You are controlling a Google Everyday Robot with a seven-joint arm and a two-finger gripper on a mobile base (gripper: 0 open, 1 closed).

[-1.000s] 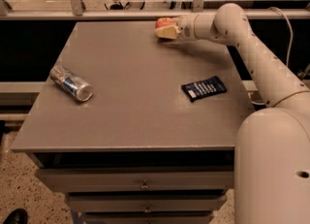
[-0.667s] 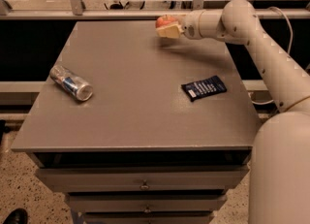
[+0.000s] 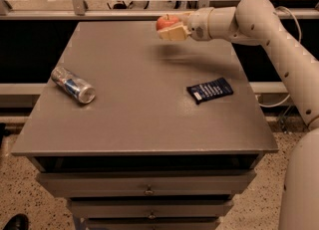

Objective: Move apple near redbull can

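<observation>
The apple (image 3: 167,22) is gripped in the claw (image 3: 172,29) and held above the far edge of the table (image 3: 139,124), with a shadow on the surface beneath it, so the pick-up looks done. Outward from there, the dark-blue snack packet (image 3: 210,90) lies on the table's right side, and the redbull can (image 3: 73,85) lies on its side near the left edge, well apart from the apple. What is left, as I judge it, is carrying the apple across to the left and setting it down just beside the can.
</observation>
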